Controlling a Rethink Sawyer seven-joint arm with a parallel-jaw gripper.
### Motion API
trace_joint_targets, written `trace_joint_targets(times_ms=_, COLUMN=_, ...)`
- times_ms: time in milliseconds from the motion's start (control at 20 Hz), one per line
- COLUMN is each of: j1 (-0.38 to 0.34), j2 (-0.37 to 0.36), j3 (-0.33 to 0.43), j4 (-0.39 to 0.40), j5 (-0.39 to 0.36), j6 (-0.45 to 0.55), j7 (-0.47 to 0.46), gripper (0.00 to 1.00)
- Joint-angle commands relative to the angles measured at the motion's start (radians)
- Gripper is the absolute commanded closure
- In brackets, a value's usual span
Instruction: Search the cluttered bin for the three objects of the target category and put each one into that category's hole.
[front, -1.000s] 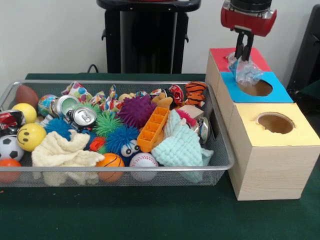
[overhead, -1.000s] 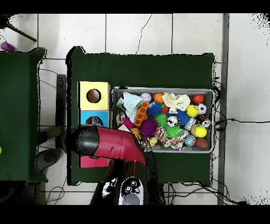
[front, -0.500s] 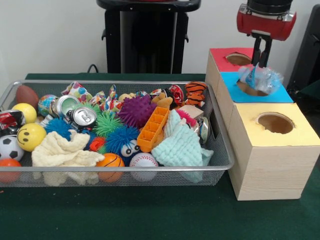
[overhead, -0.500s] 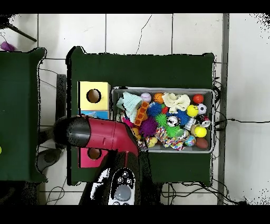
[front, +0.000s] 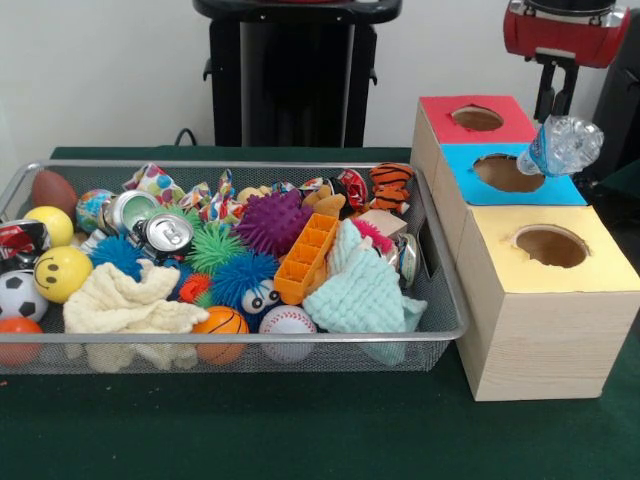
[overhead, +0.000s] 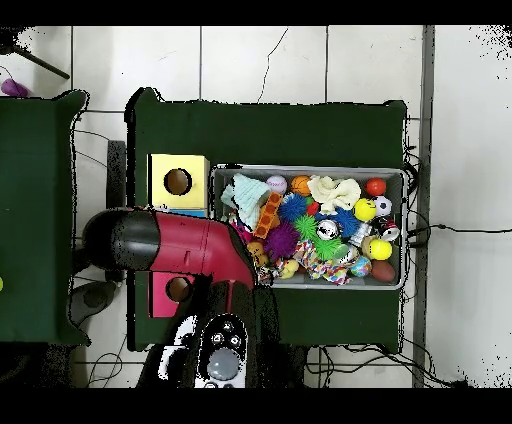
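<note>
My gripper (front: 556, 118) hangs at the top right, shut on a crumpled clear plastic bottle (front: 563, 145). The bottle dangles in the air above the right edge of the blue-topped box (front: 462, 170), to the right of its round hole (front: 505, 172). Behind that box is the red-topped box with its hole (front: 477, 118); in front is the yellow-topped box with its hole (front: 550, 245). In the overhead view the red arm (overhead: 190, 255) covers the blue box, and the gripper and bottle are hidden beneath it.
A wire mesh bin (front: 445, 325) left of the boxes is packed with balls, spiky toys, cloths, an orange tray (front: 306, 258) and crushed cans (front: 165, 235). A black stand (front: 295, 75) rises behind the bin. Green cloth covers the table (front: 300, 430).
The gripper has carried the bottle to the right and upward, from just over the blue hole to beyond that hole's right side. The bin's contents have not moved.
</note>
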Motion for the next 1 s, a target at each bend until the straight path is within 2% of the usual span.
trace_joint_targets(times_ms=50, j1=-0.023, j2=0.021, j3=0.037, j4=0.024, j5=0.049, j6=0.017, j7=0.214, gripper=1.0)
trace_joint_targets(times_ms=250, j1=-0.032, j2=-0.006, j3=0.059, j4=0.075, j5=0.066, j6=-0.03, j7=0.175, gripper=1.0)
trace_joint_targets(times_ms=500, j1=-0.051, j2=-0.021, j3=0.087, j4=0.151, j5=0.073, j6=-0.138, j7=0.129, gripper=1.0)
trace_joint_targets(times_ms=1000, j1=-0.151, j2=-0.023, j3=0.205, j4=0.207, j5=0.083, j6=-0.286, j7=0.065, gripper=1.0)
